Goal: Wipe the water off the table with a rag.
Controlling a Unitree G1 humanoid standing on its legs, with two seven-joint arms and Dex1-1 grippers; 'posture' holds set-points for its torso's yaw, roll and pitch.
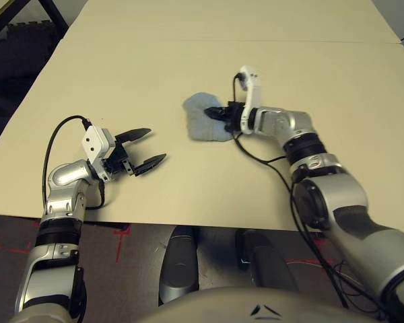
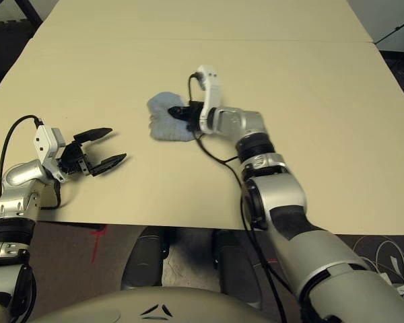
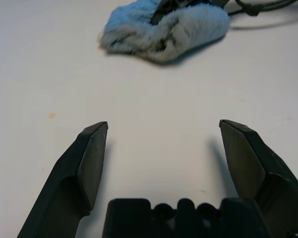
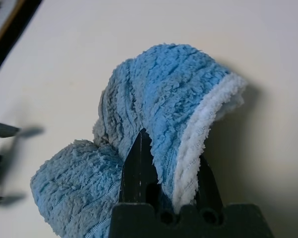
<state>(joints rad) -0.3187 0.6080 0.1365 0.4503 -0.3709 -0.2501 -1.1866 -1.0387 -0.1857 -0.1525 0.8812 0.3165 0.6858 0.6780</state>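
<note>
The light blue-grey rag [image 1: 203, 120] lies bunched on the cream table [image 1: 188, 60], near its middle. My right gripper [image 1: 219, 113] is shut on it. In the right wrist view a fold of the rag [image 4: 161, 91] is pinched between the two black fingers [image 4: 139, 166]. My left gripper [image 1: 155, 145] hovers open near the front left of the table, a good way left of the rag, with nothing between its fingers. In the left wrist view two tiny orange spots show on the table beside the open left gripper [image 3: 164, 128], short of the rag [image 3: 164, 29].
A black cable [image 1: 259, 153] trails from my right wrist across the table. The front edge [image 1: 188, 223] runs just behind both arms, with dark floor below. A thin seam [image 1: 256, 39] crosses the far part of the tabletop.
</note>
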